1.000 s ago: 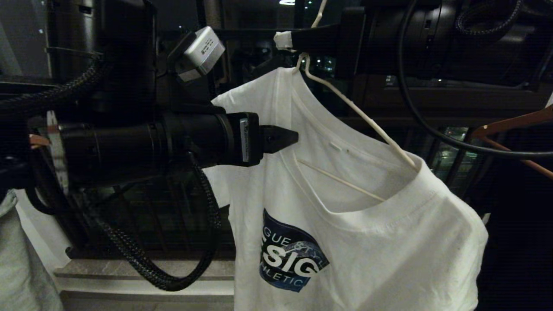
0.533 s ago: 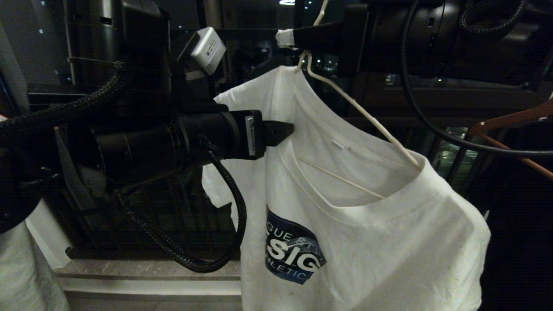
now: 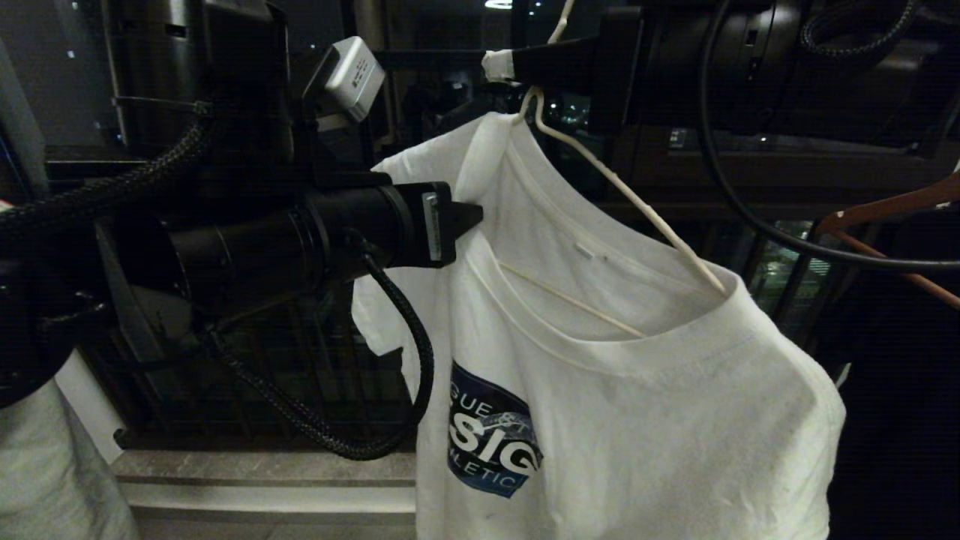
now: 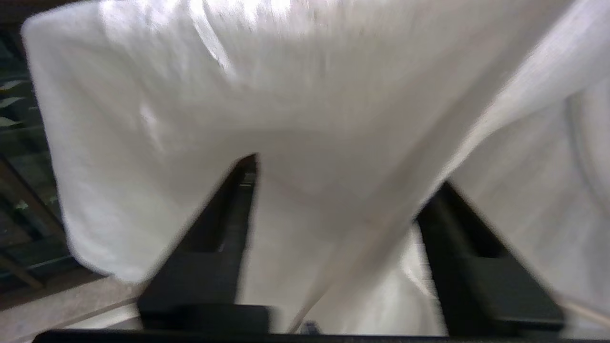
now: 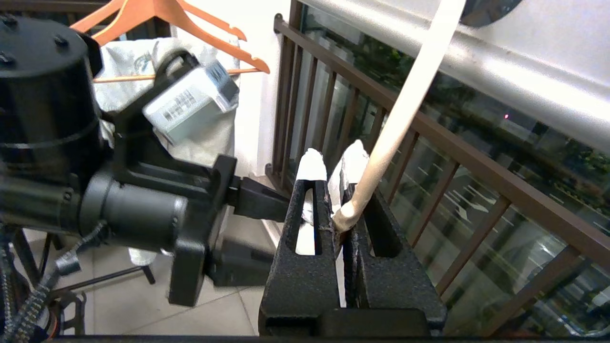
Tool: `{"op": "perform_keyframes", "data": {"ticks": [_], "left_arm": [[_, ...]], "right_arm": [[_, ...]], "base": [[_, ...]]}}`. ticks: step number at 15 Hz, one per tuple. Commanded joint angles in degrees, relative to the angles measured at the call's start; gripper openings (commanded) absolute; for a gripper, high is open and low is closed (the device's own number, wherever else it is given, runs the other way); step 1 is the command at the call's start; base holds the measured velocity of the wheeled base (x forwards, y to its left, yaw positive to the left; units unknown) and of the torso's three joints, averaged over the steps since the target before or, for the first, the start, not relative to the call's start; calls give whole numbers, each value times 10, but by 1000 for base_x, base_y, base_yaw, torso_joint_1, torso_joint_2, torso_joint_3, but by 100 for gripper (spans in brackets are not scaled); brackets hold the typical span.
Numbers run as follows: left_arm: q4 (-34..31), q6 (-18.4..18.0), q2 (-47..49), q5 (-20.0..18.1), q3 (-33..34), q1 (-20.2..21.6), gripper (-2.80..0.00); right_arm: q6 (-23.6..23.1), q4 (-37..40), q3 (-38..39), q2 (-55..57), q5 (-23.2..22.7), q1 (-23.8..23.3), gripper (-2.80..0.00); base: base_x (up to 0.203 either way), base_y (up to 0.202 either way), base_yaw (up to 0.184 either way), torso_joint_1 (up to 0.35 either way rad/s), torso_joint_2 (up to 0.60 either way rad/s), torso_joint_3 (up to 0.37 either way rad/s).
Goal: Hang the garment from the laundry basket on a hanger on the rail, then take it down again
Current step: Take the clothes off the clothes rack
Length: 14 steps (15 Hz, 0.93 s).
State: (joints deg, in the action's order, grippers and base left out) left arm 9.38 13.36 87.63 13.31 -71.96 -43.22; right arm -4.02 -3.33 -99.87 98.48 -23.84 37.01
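Two grippers are engaged. The garment (image 3: 622, 405) is draped on the hanger (image 3: 622, 195), whose neck is clamped by the right gripper (image 5: 340, 214) under the rail (image 5: 476, 71). The left gripper (image 4: 333, 214) is spread around the shoulder cloth. Probably the dressing step is in hand; next, the cloth should be pinched.

You see dark balcony railing (image 5: 429, 128) of vertical bars behind. Orange-brown hangers (image 5: 171, 19) hang at one side over pale cloth (image 5: 128, 62). Tiled floor (image 5: 124, 309) lies below. Another orange-brown hanger (image 3: 892, 217) sits at your right.
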Motion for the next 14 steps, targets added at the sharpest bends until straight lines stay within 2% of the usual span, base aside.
{"op": "perform_keyframes", "data": {"ticks": [1,5,9,12,14], "left_arm": [[17,2,-7,2,1,1,-280],[73,5,-5,33,1,3,-280],[129,16,5,42,-8,32,-280],[142,26,22,62,-26,50,-280],[142,47,23,64,-38,53,-280]], "right_arm": [[-1,1,1,0,-2,-1,-280],[-1,4,1,-1,-1,-3,-280],[-2,5,4,-4,-1,-3,-280],[-2,5,4,-5,-1,-4,-280],[-2,5,7,-6,-1,-7,-280]], "base": [[0,0,0,0,0,0],[0,0,0,0,0,0],[0,0,0,0,0,0],[0,0,0,0,0,0],[0,0,0,0,0,0]]}}
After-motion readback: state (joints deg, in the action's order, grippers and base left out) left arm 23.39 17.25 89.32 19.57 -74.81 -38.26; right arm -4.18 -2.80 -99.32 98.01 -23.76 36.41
